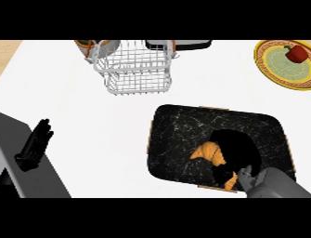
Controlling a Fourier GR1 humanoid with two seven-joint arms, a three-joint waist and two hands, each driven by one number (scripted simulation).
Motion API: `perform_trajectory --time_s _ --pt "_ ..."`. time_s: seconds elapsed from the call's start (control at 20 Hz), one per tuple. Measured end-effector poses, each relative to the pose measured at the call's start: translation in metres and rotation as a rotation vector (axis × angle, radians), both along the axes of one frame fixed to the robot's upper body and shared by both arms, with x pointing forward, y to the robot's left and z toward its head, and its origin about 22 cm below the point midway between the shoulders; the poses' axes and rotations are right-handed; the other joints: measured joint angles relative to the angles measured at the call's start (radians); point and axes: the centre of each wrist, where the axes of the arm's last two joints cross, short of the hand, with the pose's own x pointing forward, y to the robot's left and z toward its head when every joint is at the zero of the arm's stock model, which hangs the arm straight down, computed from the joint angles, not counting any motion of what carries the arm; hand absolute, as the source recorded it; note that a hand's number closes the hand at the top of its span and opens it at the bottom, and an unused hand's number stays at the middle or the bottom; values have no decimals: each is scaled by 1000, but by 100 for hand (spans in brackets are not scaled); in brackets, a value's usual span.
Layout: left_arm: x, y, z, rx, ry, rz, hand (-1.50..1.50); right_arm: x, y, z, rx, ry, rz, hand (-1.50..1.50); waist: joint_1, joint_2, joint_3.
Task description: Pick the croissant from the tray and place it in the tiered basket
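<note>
Since the croissant (210,153) lies on the tray (178,135), right hand (250,179) hangs over it, fingers' state unclear; left hand (34,144) rests open, tiered basket (136,69) well apart.

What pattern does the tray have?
Black with thin white marble-like veining on the tray, clearest in the head view.

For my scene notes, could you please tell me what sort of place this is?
Probably a kitchen counter: a croissant on a dark tray, a wire tiered basket, and a plate of food on the white top.
</note>
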Motion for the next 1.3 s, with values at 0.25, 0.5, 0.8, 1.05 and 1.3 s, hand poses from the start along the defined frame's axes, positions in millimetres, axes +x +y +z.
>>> perform_trajectory --time_s 0.25,0.5,0.8,1.05,1.3 --pt "-1 2 0 -6 -10 -6 0 5 4 -3 -45 -61 79 150 8 3 -1" --pt "1 1 1 -15 -24 -25 0 23 4 -1 -47 -104 203 150 25 11 -1" --pt "-1 3 0 -20 -23 -29 0 54 2 17 40 -205 248 150 22 13 1" --pt "-8 9 -2 -28 -16 -11 0 69 2 51 241 -331 198 150 0 8 1" --pt "-15 14 -3 -29 -14 7 0 76 -2 105 442 -494 151 150 -22 0 0"
